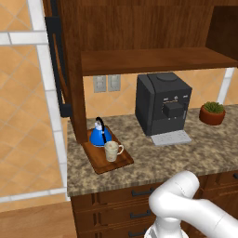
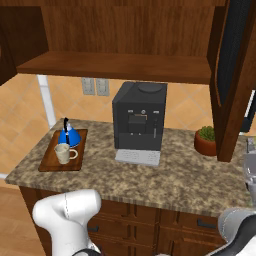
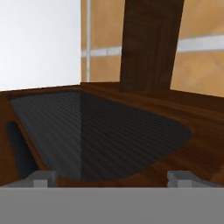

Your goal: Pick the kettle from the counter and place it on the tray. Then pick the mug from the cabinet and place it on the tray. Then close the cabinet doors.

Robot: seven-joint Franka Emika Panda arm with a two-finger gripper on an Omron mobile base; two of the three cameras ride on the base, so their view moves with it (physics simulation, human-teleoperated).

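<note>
The blue kettle (image 1: 100,135) (image 2: 68,135) and the cream mug (image 1: 112,150) (image 2: 62,153) stand side by side on the wooden tray (image 1: 95,160) (image 2: 47,161) at the left end of the granite counter (image 1: 186,158) (image 2: 175,180). Both cabinet doors stand open: the left door (image 1: 62,60) is seen edge-on, the right door (image 2: 231,75) swings out over the counter's right end. In the hand view my gripper (image 3: 111,177) is open, fingertips (image 3: 43,178) apart, close in front of a door's dark glass panel (image 3: 100,140) and black bar handle (image 3: 19,153). Nothing is between the fingers.
A black coffee machine (image 1: 162,104) (image 2: 140,120) stands mid-counter under the cabinet shelf (image 1: 153,59) (image 2: 120,66). A potted plant (image 1: 212,113) (image 2: 205,140) sits to its right, near the open right door. Drawers with black handles (image 1: 142,191) run below the counter.
</note>
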